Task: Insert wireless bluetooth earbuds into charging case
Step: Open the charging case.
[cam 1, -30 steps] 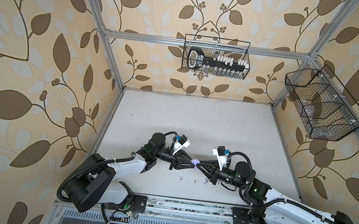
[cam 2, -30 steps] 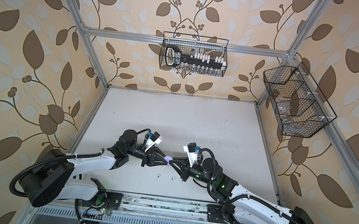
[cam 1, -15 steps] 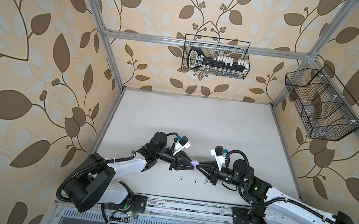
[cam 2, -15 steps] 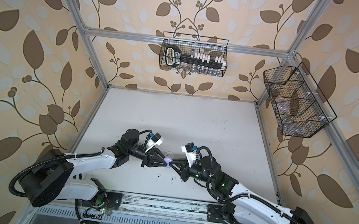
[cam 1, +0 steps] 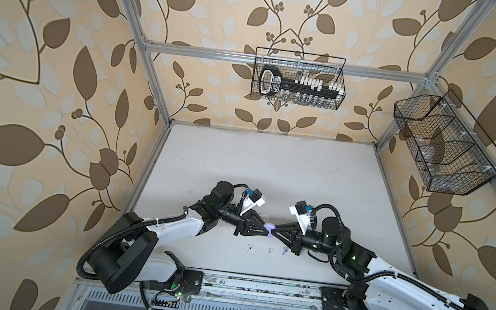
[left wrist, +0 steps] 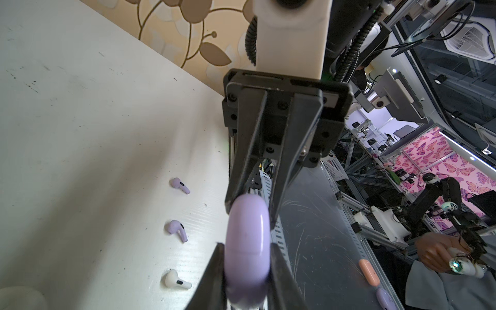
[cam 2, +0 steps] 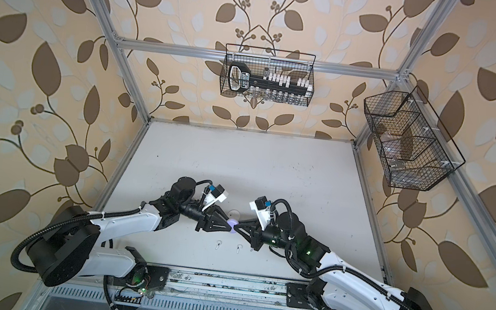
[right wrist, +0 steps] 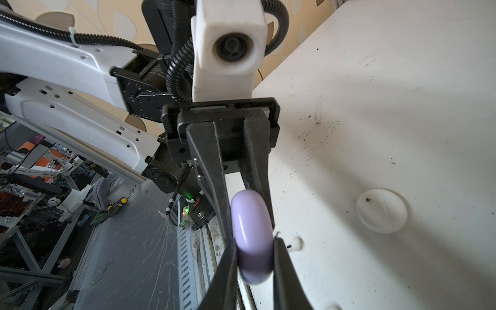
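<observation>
Both left gripper [left wrist: 248,255] and right gripper [right wrist: 255,248] clamp the lavender case [cam 1: 269,228]; four earbuds [left wrist: 175,228] lie, apparently loose, nearby

Looking like a robotics lab: aluminium frame [cam 1: 204,53] boxing in the tabletop [cam 1: 271,164], more robot rigs [left wrist: 442,193] sitting on benches behind.

Top views: high overhead above the near edge, tilted toward the far wall [cam 1: 203,87]. Both take in the whole table [cam 1: 270,171], almost alike. Wrist cameras: very close, facing each other across the lavender case [left wrist: 247,241]; left looks rightward, right looks leftward.
</observation>
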`<action>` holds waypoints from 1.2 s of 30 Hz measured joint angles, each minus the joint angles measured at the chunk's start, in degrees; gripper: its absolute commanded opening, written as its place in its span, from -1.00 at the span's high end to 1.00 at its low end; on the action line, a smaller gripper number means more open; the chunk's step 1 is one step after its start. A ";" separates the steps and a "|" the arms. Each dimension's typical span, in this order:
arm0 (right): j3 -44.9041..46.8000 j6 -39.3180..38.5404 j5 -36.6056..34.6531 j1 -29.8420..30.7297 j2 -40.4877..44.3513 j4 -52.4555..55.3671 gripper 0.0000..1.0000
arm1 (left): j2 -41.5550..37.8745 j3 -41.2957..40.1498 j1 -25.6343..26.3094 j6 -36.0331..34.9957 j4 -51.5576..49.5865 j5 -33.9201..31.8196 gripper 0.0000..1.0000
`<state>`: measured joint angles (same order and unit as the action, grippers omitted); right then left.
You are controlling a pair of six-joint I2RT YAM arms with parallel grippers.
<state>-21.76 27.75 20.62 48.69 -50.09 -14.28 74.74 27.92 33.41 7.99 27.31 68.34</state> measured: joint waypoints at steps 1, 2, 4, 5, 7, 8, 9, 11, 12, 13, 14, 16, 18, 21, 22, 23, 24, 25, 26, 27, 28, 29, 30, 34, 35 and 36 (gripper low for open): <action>-0.02 -0.09 0.28 -0.11 -0.13 0.07 0.87 | 0.00 0.11 0.02 -0.33 -0.35 0.00 0.54; -0.07 -0.17 0.55 -0.22 -0.24 0.11 0.87 | 0.00 0.17 0.02 -0.50 -0.74 0.00 0.53; -0.13 -0.20 1.01 -0.33 -0.57 0.20 0.88 | 0.02 0.31 0.02 -0.87 -1.62 0.00 0.50; -0.17 -0.20 1.16 -0.33 -0.72 0.20 0.88 | 0.02 0.31 0.02 -1.05 -1.97 0.00 0.49; -0.35 -0.22 1.38 -0.33 -1.05 0.35 0.89 | 0.04 0.35 0.04 -1.33 -2.73 0.00 0.48; -0.39 -0.22 1.46 -0.35 -1.11 0.39 0.89 | 0.09 0.39 0.07 -1.49 -2.95 0.00 0.47; -0.44 -0.24 1.49 -0.35 -1.11 0.42 0.89 | 0.11 0.44 0.15 -1.62 -3.19 0.00 0.46; -0.46 -0.26 1.53 -0.35 -1.11 0.44 0.91 | 0.13 0.50 0.42 -1.73 -3.54 -0.24 0.45; -0.48 -0.28 1.53 -0.33 -1.11 0.44 0.91 | 0.15 0.50 0.44 -1.77 -3.56 -0.31 0.44; -0.55 -0.31 1.51 -0.35 -1.11 0.44 0.91 | 0.17 0.52 0.44 -1.84 -3.56 -0.35 0.44; -0.57 -0.33 1.51 -0.35 -1.11 0.42 0.91 | 0.20 0.57 0.50 -1.88 -3.56 -0.35 0.45; -0.61 -0.37 1.53 -0.35 -1.11 0.44 0.91 | 0.33 0.61 0.76 -1.95 -3.61 -0.46 0.50; -0.61 -0.39 1.60 -0.35 -1.11 0.52 0.91 | 0.37 0.61 0.76 -2.10 -3.63 -0.39 0.55; -0.61 -0.44 1.70 -0.39 -1.09 0.61 0.79 | 0.37 0.61 0.76 -2.16 -3.63 -0.37 0.70; -0.61 -0.44 1.68 -0.39 -1.09 0.63 0.61 | 0.37 0.61 0.76 -2.16 -3.63 -0.37 0.75; -0.61 -0.57 1.68 -0.39 -1.05 0.70 0.47 | 0.37 0.61 0.76 -2.16 -3.63 -0.37 0.78; -0.61 -0.59 1.64 -0.39 -0.98 0.79 0.29 | 0.37 0.61 0.81 -2.21 -3.63 -0.37 0.82; -0.63 -0.76 1.36 -0.42 -0.94 0.83 0.13 | 0.37 0.66 1.07 -2.32 -3.61 -0.44 0.85; -0.68 -0.96 1.05 -0.48 -0.87 1.03 0.04 | 0.37 0.70 1.25 -2.49 -3.61 -0.55 0.86; -0.76 -1.01 0.57 -0.50 -0.66 1.31 -0.02 | 0.39 0.70 1.57 -2.80 -3.58 -0.81 0.87; -0.83 -0.90 0.04 -0.55 -0.33 1.62 -0.03 | 0.39 0.70 1.88 -3.17 -3.58 -1.07 0.88; -0.85 -0.83 -0.55 -0.55 0.07 1.90 -0.07 | 0.44 0.70 1.90 -3.43 -3.56 -1.33 0.89; -0.87 -0.79 -1.33 -0.55 0.66 2.34 -0.14 | 0.50 0.70 1.92 -3.72 -3.54 -1.55 0.90; -1.05 -0.20 -5.25 -0.59 3.43 5.18 -0.36 | 0.92 0.70 1.90 -6.45 -3.37 -4.70 0.92; -1.22 0.11 -6.45 -0.59 4.07 6.14 -0.36 | 1.09 0.70 1.90 -7.45 -3.15 -5.70 0.92; -1.62 0.48 -8.07 -0.59 4.66 7.52 -0.36 | 1.40 0.63 1.90 -8.68 -2.54 -6.80 0.93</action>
<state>-23.38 28.23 12.56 48.10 -45.43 -6.76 76.14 28.56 35.31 -0.69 24.77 61.54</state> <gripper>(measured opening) 0.678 0.231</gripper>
